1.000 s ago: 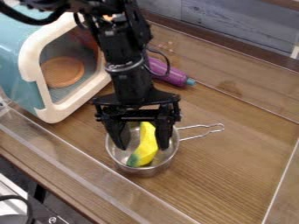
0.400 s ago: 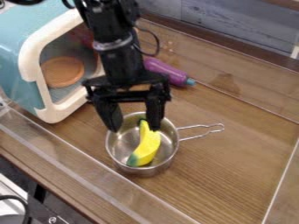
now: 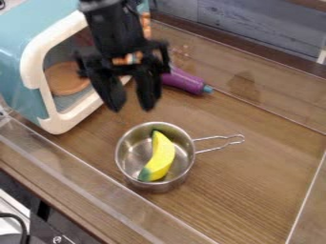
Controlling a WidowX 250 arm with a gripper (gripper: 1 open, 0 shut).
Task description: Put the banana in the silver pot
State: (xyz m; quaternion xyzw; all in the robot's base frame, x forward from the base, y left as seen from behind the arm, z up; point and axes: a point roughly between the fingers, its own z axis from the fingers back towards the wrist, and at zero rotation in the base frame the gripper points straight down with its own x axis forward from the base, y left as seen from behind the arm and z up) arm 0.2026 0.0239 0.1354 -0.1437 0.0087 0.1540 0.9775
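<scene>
The yellow banana (image 3: 158, 157) lies inside the silver pot (image 3: 132, 172), its green tip toward the near rim. The pot sits on the wooden table with its wire handle (image 3: 222, 143) pointing right. My gripper (image 3: 132, 103) hangs above and behind the pot, pointing steeply down. Its two dark fingers (image 3: 113, 95) stand apart with nothing between them, clear of the banana and the pot.
A teal and white toy microwave (image 3: 36, 69) stands at the left, close beside the arm. A purple eggplant toy (image 3: 186, 84) lies behind the pot. A clear low wall (image 3: 76, 181) runs along the table's front edge.
The gripper has risen out of the pot and shifted up-left in the picture, leaving the banana lying in the pot. Its fingers look closer together than before.
</scene>
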